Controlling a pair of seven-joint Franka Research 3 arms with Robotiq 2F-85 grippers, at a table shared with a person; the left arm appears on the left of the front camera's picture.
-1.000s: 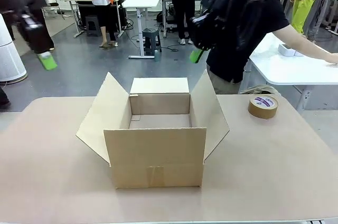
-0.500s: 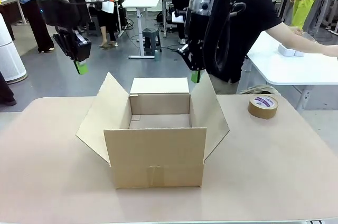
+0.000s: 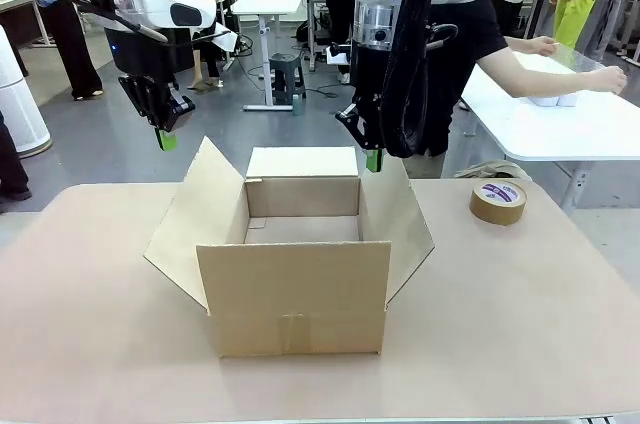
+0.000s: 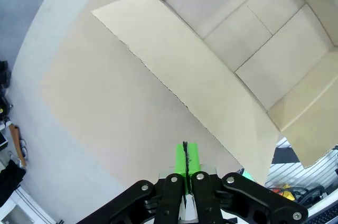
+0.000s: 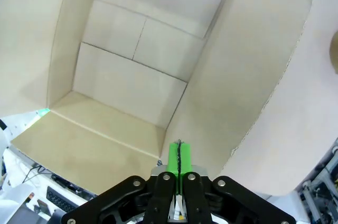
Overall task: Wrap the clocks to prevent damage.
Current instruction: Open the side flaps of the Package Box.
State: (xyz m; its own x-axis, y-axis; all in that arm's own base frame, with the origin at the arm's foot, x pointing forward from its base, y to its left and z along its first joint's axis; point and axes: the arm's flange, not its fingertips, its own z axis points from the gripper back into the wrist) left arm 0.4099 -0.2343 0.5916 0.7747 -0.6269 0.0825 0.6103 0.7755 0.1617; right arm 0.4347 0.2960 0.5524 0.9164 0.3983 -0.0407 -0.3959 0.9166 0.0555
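the left gripper (image 3: 166, 138) is held above the left flap of the cardboard box (image 3: 293, 294), the right gripper (image 3: 372, 159) above its right flap, each with pads pressed together on nothing. the box floor is seen bare; where the clocks lie cannot be told.

Grey floor (image 3: 100, 149), white table (image 3: 540, 134) beyond

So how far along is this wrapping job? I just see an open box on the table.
Barely begun, it seems. Done: the cardboard box stands open on the table, flaps spread, its floor bare, and a tape roll lies ready to its right. In hand: nothing; the left hand and right hand both hang shut up by the side flaps. Left: all the wrapping.
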